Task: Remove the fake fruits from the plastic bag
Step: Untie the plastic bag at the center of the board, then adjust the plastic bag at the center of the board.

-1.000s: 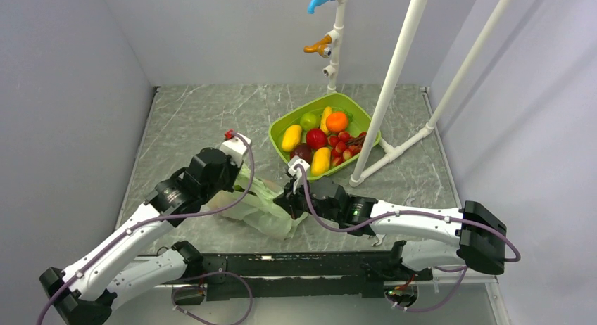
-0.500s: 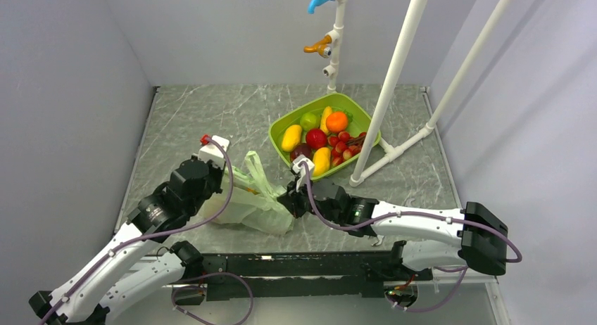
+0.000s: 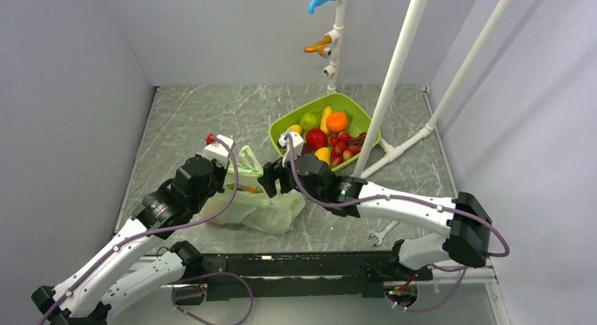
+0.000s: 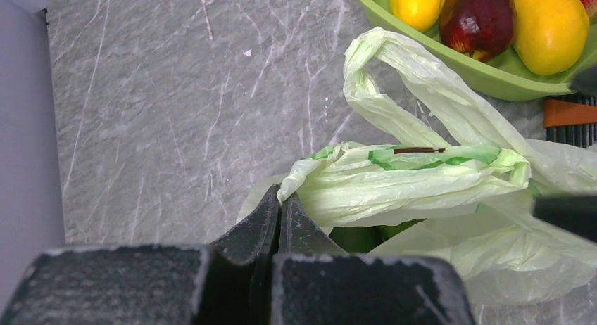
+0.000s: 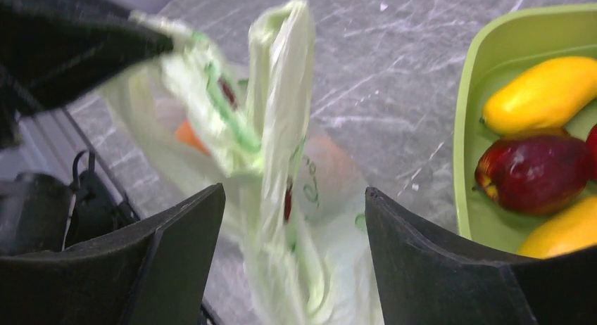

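Beside green tray (image 4: 493, 80): left end effector (image 4: 280, 202) clamps plastic bag (image 4: 422, 184); right end effector (image 5: 294, 193) apart.

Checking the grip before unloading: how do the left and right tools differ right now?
The left tool is shut, pinching the rim of the plastic bag; the right tool is open, gripping nothing. The left sits at the bag's edge; the right straddles a handle loop. Both are at the bag.
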Controlling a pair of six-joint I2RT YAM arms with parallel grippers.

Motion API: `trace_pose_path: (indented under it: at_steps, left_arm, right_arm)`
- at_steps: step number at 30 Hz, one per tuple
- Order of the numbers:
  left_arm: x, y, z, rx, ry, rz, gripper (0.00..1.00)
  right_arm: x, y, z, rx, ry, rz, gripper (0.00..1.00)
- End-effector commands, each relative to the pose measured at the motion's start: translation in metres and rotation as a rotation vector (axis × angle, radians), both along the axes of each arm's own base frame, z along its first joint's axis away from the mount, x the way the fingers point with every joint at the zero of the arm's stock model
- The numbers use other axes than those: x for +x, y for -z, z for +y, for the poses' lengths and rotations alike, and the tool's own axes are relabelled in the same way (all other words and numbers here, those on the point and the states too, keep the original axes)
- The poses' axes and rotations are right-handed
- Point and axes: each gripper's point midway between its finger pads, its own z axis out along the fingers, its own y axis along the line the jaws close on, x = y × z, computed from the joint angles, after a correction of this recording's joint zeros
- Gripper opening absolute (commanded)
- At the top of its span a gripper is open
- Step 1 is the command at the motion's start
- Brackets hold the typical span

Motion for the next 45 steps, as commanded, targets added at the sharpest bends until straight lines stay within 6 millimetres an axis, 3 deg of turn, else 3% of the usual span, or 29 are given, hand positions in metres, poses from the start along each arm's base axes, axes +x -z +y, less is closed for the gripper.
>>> trace_pose_path:
  at_steps: [1,6,15,26,37,39,43,45]
  left_arm:
    - [0.003,-0.017,-0.005,-0.053,0.007,-0.041,0.00]
    - [0.003,-0.015,-0.003,-0.047,-0.001,-0.038,0.00]
    - [0.004,-0.013,-0.007,-0.043,0.009,-0.028,0.00]
    - [0.005,-0.011,-0.007,-0.037,0.007,-0.022,0.00]
    - [0.004,-0.011,-0.007,-0.039,0.008,-0.022,0.00]
    - [0.004,-0.011,-0.007,-0.040,0.010,-0.023,0.00]
    - [0.005,-0.011,-0.008,-0.039,0.014,-0.020,0.00]
    - [0.005,-0.011,-0.007,-0.035,0.004,-0.018,0.00]
  right_arm:
    - [0.028,-0.026,0.011,0.077,0.017,0.015,0.74]
    - [0.039,-0.048,0.033,0.203,-0.089,0.051,0.74]
    - [0.056,-0.039,0.067,0.228,-0.134,0.145,0.72]
    - [0.068,-0.064,0.065,0.369,-0.181,0.186,0.71]
    - [0.075,-0.051,0.077,0.361,-0.198,0.258,0.71]
    - [0.077,-0.049,0.077,0.353,-0.196,0.258,0.63]
    - [0.078,-0.049,0.072,0.340,-0.169,0.249,0.22]
    - [0.079,-0.052,0.065,0.323,-0.150,0.226,0.09]
